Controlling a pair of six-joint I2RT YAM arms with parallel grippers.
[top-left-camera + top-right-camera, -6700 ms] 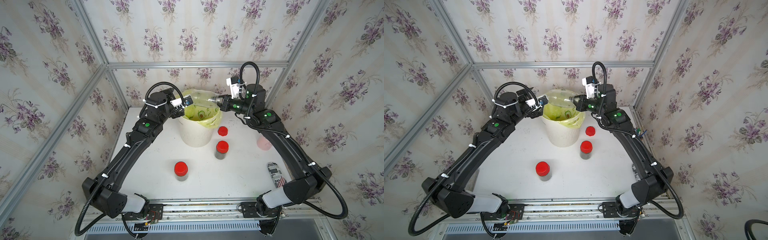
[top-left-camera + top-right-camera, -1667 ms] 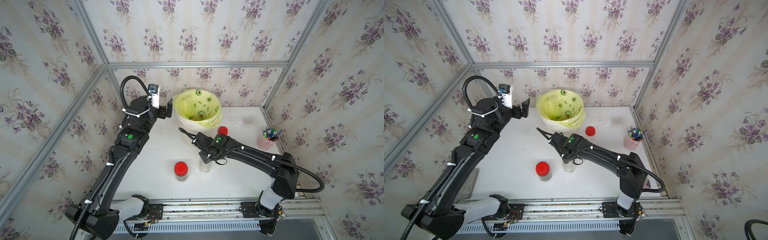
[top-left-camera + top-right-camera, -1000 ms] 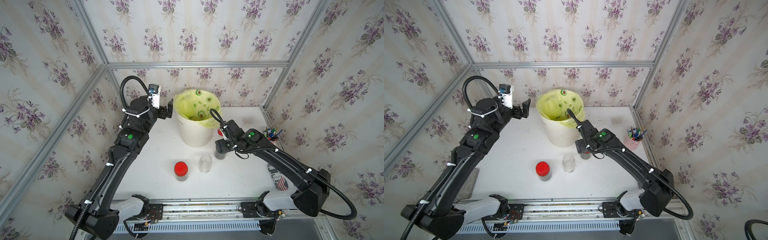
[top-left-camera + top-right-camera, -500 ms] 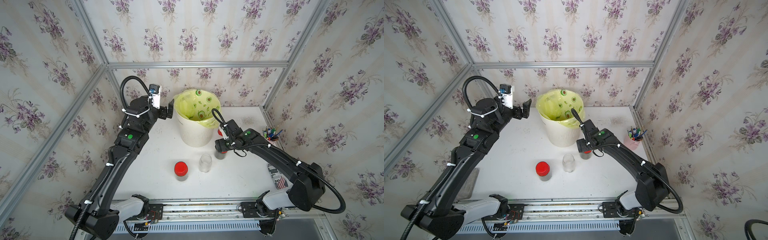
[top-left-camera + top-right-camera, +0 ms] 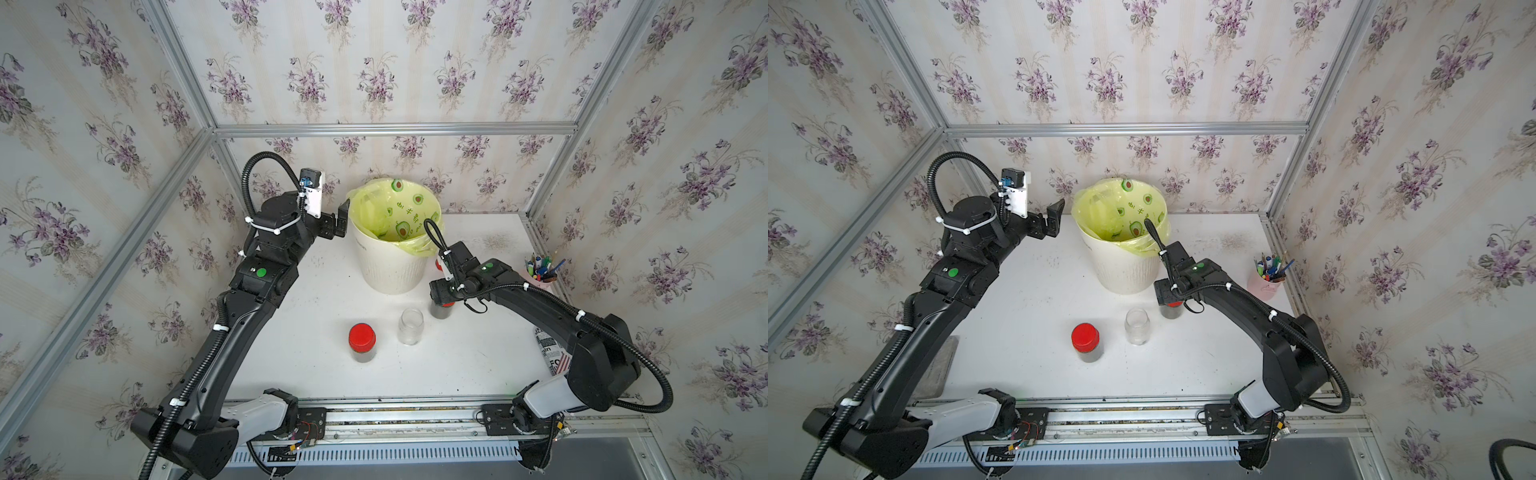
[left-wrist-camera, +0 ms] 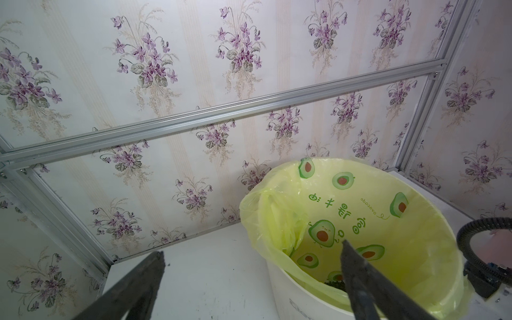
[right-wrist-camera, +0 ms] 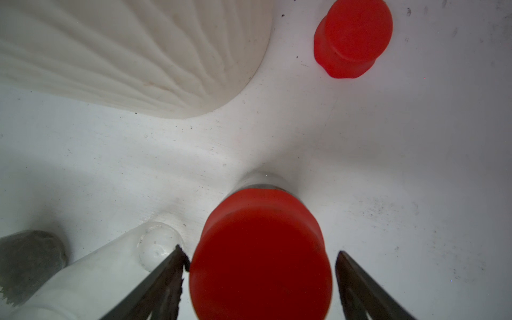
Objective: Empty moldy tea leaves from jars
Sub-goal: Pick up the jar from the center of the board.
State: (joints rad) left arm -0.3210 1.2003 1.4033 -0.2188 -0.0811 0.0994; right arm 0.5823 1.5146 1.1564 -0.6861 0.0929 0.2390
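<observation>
Left gripper (image 6: 252, 250): jaws wide, empty, beside the bin (image 5: 390, 270) rim, upper centre in both top views.
Right gripper (image 7: 260, 252): jaws apart astride the red cap of the capped jar (image 5: 439, 311), right of centre; one finger close to each side of the cap.
Open jar (image 5: 410, 326): upright, centre.
Front jar (image 5: 362, 338): capped, lower centre, moldy tea leaves (image 5: 363, 356) inside.
Loose cap (image 7: 352, 38): beside the bin.

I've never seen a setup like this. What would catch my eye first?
Probably the cream bin with its yellow avocado-print bag, at the back of the white table. Next come bright red lids: the front jar stands untouched, while the right gripper straddles the rear jar with open jaws.
</observation>
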